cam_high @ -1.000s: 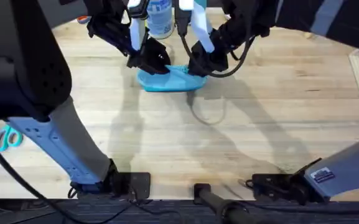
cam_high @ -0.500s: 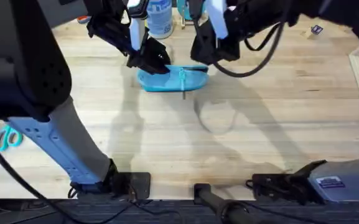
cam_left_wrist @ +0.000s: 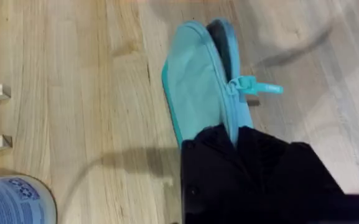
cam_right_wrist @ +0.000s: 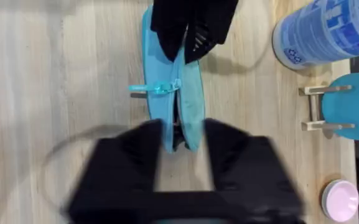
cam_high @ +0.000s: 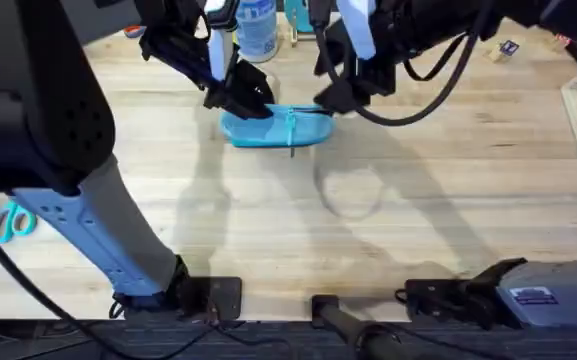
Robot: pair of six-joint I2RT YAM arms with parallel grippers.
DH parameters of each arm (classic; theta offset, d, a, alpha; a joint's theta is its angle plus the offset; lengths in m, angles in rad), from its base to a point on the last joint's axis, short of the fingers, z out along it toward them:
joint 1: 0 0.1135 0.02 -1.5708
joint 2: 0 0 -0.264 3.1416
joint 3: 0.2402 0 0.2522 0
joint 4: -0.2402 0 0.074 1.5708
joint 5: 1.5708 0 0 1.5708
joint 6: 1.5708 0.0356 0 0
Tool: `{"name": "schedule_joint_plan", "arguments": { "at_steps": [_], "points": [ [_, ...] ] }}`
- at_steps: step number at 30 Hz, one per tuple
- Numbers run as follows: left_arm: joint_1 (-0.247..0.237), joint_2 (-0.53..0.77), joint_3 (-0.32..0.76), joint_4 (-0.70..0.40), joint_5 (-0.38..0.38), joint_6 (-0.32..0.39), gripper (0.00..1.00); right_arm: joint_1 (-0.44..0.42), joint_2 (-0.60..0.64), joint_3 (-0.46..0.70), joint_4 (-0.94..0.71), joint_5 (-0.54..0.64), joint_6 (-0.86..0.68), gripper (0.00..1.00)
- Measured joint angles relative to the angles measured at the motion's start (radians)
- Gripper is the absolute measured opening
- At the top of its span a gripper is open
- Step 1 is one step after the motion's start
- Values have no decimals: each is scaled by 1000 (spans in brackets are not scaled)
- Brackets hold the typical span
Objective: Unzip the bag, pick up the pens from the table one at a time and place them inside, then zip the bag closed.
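Left hand [cam_high: 251, 104] grips bag [cam_high: 273, 127] (half unzipped); right hand [cam_right_wrist: 182, 146] released.

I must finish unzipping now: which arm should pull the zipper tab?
Probably right: the right gripper hangs open over the half-open turquoise fabric pouch, near its zipper tab; the left gripper pins the pouch's other end.

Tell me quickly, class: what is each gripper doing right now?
Left gripper: shut on the bag, pinching its end.
Right gripper: open, jaws apart over the bag's other end, holding nothing.
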Motion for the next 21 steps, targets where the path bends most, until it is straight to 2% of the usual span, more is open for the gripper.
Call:
{"name": "schedule_joint_plan", "arguments": {
  "at_steps": [3,4,5,9,13,16,21],
  "points": [
    [0,0,0,1,0,0,42,0,0,0,-13,2,0,864],
    [0,0,0,1,0,0,42,0,0,0,-19,2,-1,959],
    [0,0,0,1,0,0,42,0,0,0,-26,2,0,986],
    [0,0,0,1,0,0,42,12,0,0,-69,3,12,995],
    [0,0,0,1,0,0,42,37,0,0,-70,3,117,995],
    [0,0,0,1,0,0,42,46,0,0,-62,20,268,995],
    [0,0,0,1,0,0,42,46,0,0,-59,98,622,996]
  ]
}}
